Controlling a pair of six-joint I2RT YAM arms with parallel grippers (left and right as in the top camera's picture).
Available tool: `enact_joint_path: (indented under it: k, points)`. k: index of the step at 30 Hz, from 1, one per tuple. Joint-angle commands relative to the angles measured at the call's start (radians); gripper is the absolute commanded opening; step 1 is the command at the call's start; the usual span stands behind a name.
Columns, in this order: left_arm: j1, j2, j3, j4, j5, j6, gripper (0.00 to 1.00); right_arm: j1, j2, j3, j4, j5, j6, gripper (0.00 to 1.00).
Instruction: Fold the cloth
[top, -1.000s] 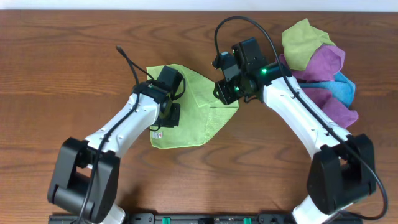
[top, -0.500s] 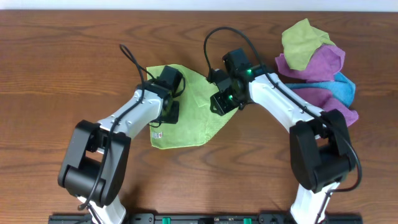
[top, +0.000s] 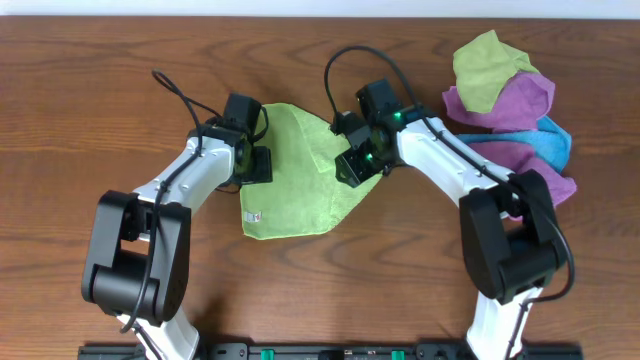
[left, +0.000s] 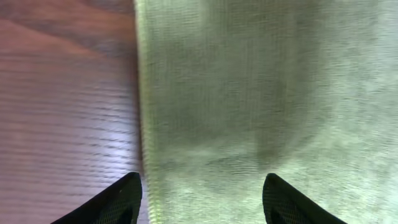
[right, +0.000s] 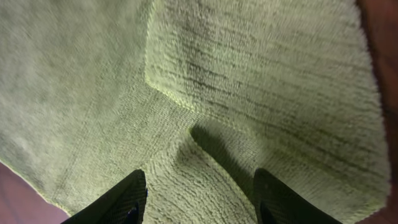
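The lime-green cloth (top: 300, 190) lies in the middle of the wooden table, partly folded, with a small white tag (top: 253, 214) near its front left corner. My left gripper (top: 256, 163) hovers open at the cloth's left edge. In the left wrist view its gripper (left: 202, 202) straddles the hem (left: 144, 124), with one fingertip over bare wood. My right gripper (top: 353, 166) is open over the cloth's right side. In the right wrist view the gripper (right: 199, 199) stands above a folded-over layer (right: 267, 81), with nothing pinched.
A pile of other cloths sits at the back right: an olive-yellow-green one (top: 485, 62), a purple one (top: 520, 105) and a blue one (top: 552, 142). Bare wooden table (top: 90, 110) surrounds the cloth.
My left gripper has opened and moved left and back to the cloth's left edge. The right gripper moved down, opened wider, and now rests over the folded part.
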Motion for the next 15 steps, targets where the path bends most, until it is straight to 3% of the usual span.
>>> enact_joint_path:
  k: [1,15]
  points:
    - [-0.001,0.016,-0.006,0.013,0.05,-0.004,0.64,0.007,0.028,-0.002,-0.008,0.023,-0.031,0.57]
    - [-0.001,0.077,-0.006,0.145,0.042,-0.004,0.72,0.01,0.047,-0.002,-0.068,0.024,-0.079,0.63]
